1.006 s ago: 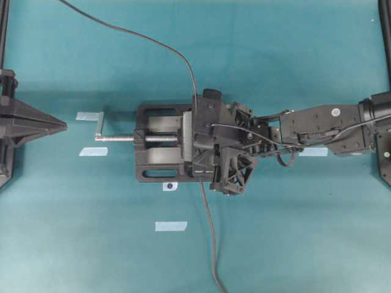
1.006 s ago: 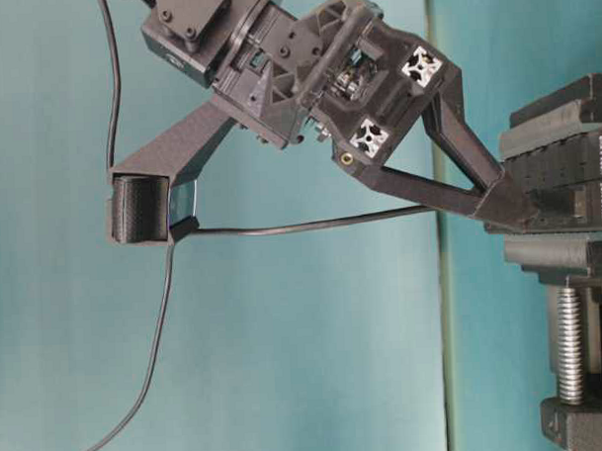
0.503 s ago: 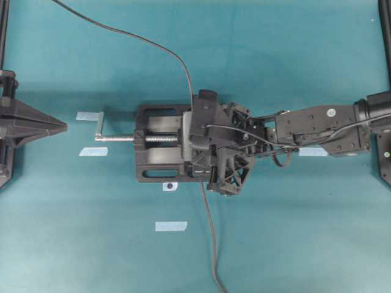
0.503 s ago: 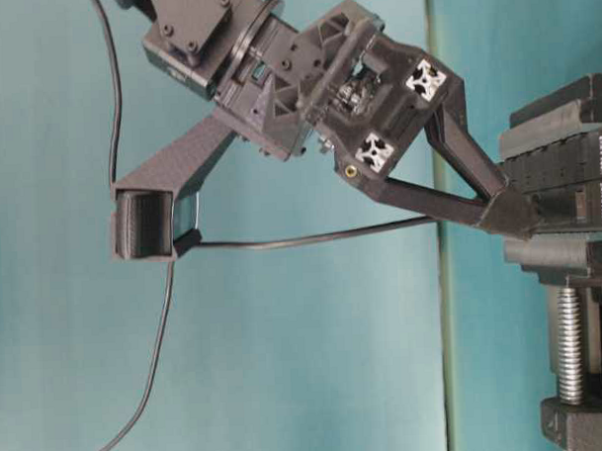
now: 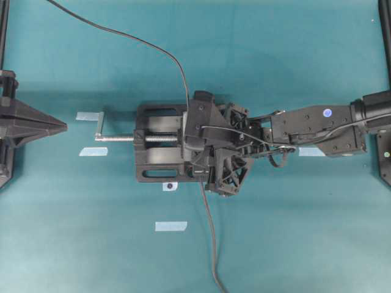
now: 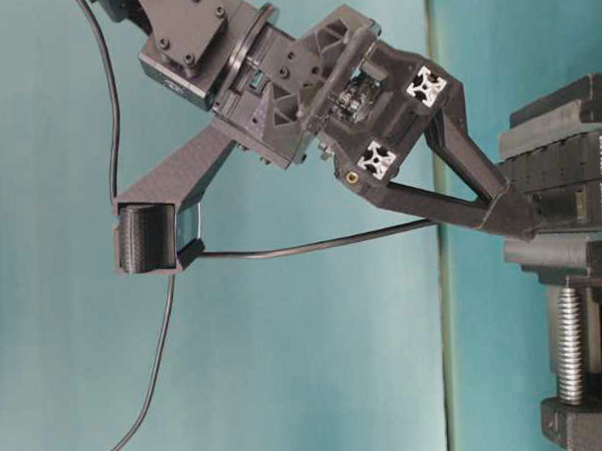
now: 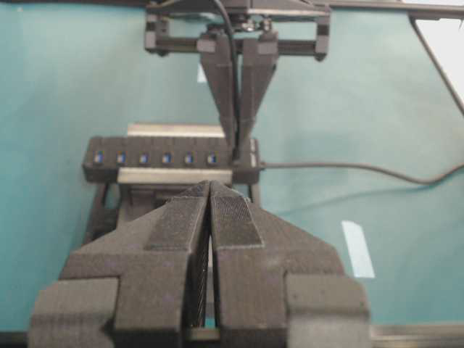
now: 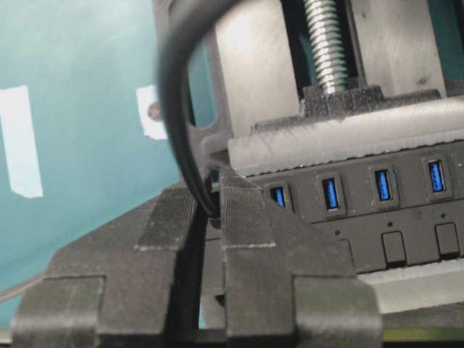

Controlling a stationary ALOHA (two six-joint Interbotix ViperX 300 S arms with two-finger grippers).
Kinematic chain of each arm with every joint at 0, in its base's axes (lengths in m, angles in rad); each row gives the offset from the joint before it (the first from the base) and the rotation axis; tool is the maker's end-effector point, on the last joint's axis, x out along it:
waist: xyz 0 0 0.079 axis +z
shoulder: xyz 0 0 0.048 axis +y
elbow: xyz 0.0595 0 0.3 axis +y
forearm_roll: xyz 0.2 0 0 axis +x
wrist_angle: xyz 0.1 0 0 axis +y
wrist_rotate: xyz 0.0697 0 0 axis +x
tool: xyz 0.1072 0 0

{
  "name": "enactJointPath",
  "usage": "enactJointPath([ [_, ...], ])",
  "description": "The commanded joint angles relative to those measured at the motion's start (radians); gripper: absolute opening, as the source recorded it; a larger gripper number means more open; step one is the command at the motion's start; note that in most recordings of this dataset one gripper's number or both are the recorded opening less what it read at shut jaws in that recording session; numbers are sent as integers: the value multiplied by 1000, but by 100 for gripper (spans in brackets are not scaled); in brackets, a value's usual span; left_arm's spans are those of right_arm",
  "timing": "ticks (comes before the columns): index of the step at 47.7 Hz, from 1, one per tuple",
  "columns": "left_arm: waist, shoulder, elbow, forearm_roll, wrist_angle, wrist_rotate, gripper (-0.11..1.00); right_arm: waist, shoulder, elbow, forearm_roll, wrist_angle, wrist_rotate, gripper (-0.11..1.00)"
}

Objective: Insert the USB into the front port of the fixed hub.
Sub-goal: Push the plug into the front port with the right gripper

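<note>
Both grippers closed, right gripper [image 8: 209, 217] pinching USB [image 8: 210, 205] at hub [image 8: 377, 217] end.

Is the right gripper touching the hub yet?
Cannot tell. In the left wrist view the right gripper meets the hub's end with no visible gap, but the contact itself is hidden.

A teal counter [image 5: 293, 232] carries a black vise [image 5: 160, 151] at its middle. The vise's silver screw and crank [image 5: 101, 131] point left. Three pale tape strips [image 5: 93, 151] lie left of and below the vise, another to its right. A small white sticker [image 5: 169, 186] touches its lower edge. A thin black cable [image 5: 211, 244] trails across the counter above and below the vise.
</note>
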Motion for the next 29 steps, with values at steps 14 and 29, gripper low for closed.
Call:
enactJointPath([
  [14,2,5,-12,2,-9,-2,0,74,8,15,8,52,14,2],
  [29,2,6,-11,2,-9,-2,0,80,34,-12,12,46,12,2],
])
